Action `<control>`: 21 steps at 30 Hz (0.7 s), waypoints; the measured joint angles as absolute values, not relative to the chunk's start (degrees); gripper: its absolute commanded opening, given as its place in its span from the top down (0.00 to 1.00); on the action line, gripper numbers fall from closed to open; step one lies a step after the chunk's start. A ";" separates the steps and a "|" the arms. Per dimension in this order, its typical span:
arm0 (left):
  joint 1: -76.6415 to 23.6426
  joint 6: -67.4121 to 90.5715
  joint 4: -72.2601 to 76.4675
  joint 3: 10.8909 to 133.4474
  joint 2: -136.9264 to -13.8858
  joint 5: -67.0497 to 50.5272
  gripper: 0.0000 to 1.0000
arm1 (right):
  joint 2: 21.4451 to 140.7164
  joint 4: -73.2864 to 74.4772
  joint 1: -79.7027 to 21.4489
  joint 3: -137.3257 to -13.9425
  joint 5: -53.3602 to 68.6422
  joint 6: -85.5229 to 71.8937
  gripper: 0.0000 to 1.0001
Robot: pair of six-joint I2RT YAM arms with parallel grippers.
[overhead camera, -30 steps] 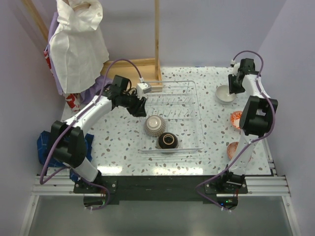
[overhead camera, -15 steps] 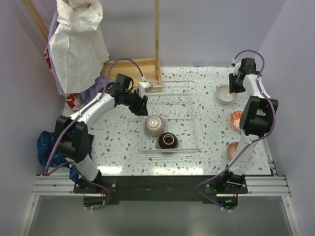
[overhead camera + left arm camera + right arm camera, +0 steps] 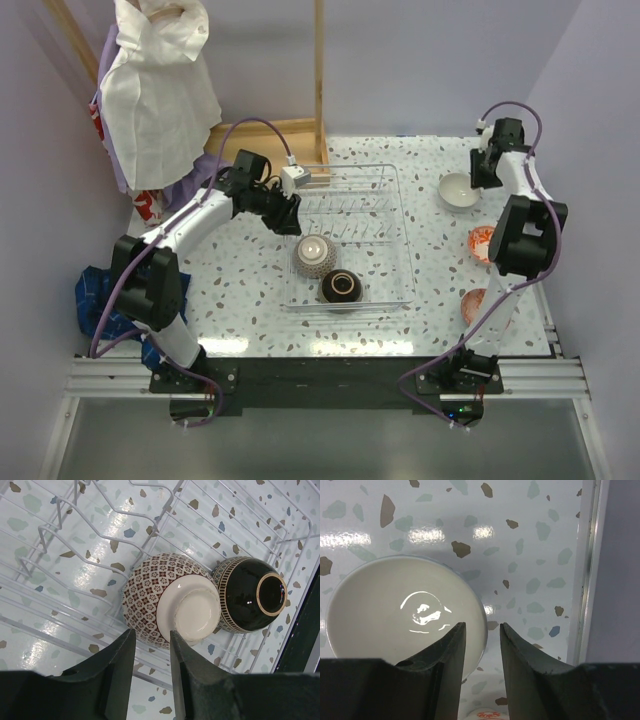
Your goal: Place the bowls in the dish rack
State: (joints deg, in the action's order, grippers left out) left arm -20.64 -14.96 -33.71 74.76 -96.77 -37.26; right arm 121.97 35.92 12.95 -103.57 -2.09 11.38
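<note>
The wire dish rack (image 3: pixel 385 215) (image 3: pixel 60 540) lies mid-table. Inside it a patterned bowl (image 3: pixel 314 255) (image 3: pixel 150 592) rests bottom-up, and a black bowl (image 3: pixel 341 287) (image 3: pixel 247 600) leans against it. My left gripper (image 3: pixel 292 217) (image 3: pixel 152 642) hovers open over the rack's left side, just short of the patterned bowl, with nothing between its fingers. A white bowl (image 3: pixel 457 192) (image 3: pixel 400 612) stands upright at the far right. My right gripper (image 3: pixel 480 180) (image 3: pixel 482 630) is open, its fingers astride that bowl's right rim. Whether they touch it I cannot tell.
Two orange-red bowls (image 3: pixel 480 241) (image 3: pixel 473 303) sit along the right edge beside the right arm. A wooden frame (image 3: pixel 320 90) and a hanging white cloth (image 3: pixel 155 90) stand at the back left. A blue rag (image 3: pixel 92 300) lies by the left base. The table's right rail (image 3: pixel 587 565) is close.
The left arm has barely moved, and its gripper stayed over the rack's left side. The right gripper has shifted slightly right, over the white bowl's rim. No bowl has moved.
</note>
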 measured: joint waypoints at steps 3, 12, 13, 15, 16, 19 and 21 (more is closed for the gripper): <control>-20.67 -14.96 -33.71 74.76 -96.77 -37.26 0.61 | 122.13 35.94 13.43 -103.59 -2.04 11.46 0.71; -20.71 -14.98 -33.71 74.76 -96.77 -37.21 0.61 | 123.52 36.58 13.65 -103.59 -0.01 11.62 0.96; -20.69 -14.98 -33.71 74.76 -96.77 -37.19 0.61 | 123.52 36.56 13.65 -103.59 0.47 11.55 1.00; -20.71 -15.00 -33.74 74.76 -96.77 -37.17 0.61 | 123.52 36.47 13.65 -103.59 1.10 11.49 1.00; -20.71 -15.00 -33.74 74.76 -96.77 -37.15 0.61 | 123.46 36.49 13.72 -103.59 1.39 11.35 1.00; -20.71 -15.00 -33.71 74.76 -96.77 -37.04 0.61 | 122.80 36.64 13.87 -103.59 2.59 11.29 1.00; -20.71 -15.00 -33.67 74.76 -96.75 -37.01 0.61 | 121.67 37.15 13.82 -103.48 2.79 11.38 1.00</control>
